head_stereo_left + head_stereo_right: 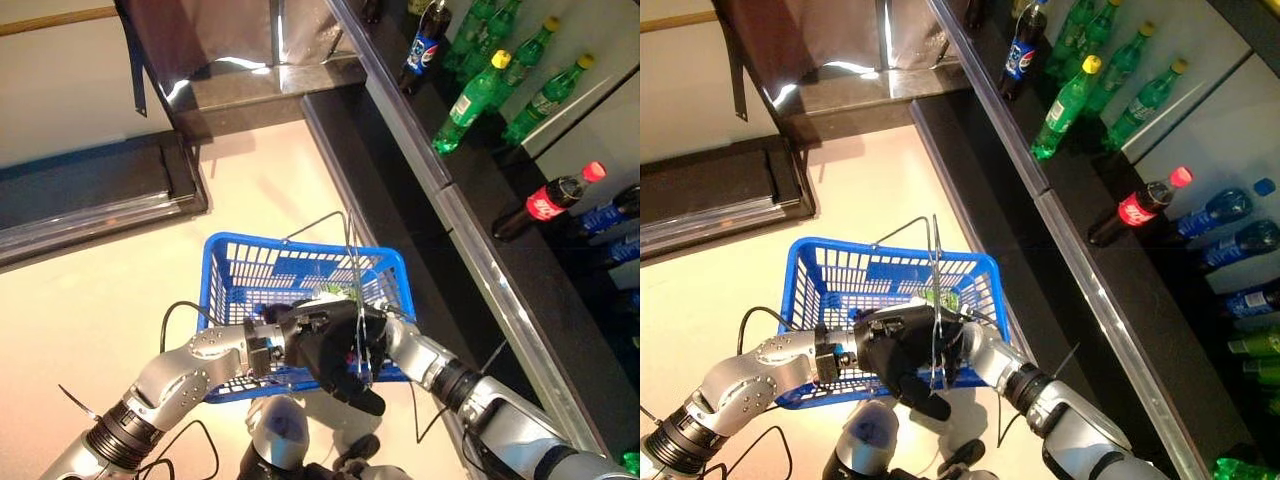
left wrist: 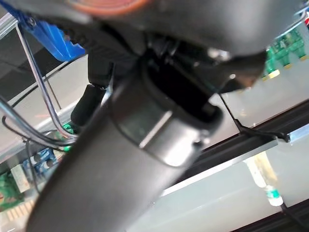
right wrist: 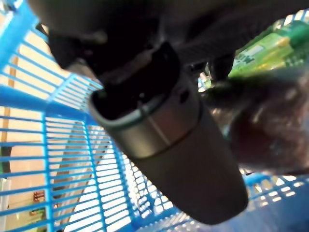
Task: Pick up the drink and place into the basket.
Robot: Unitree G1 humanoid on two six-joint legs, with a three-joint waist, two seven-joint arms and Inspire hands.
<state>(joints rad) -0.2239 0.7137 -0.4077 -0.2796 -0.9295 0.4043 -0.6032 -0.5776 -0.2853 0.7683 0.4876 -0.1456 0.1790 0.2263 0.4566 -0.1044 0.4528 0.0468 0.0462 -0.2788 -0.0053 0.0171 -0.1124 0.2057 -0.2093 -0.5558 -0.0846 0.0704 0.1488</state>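
Right hand (image 1: pixel 345 350), at six o'clock over the blue basket (image 1: pixel 225 262): fingers spread open, the green drink bottle (image 3: pixel 260 46) let go and lying in the basket. Left hand (image 1: pixel 268 345), alongside at the wire handles (image 1: pixel 352 255); finger state cannot be told. Shelf bottles (image 1: pixel 470 95), one o'clock; labels readable.
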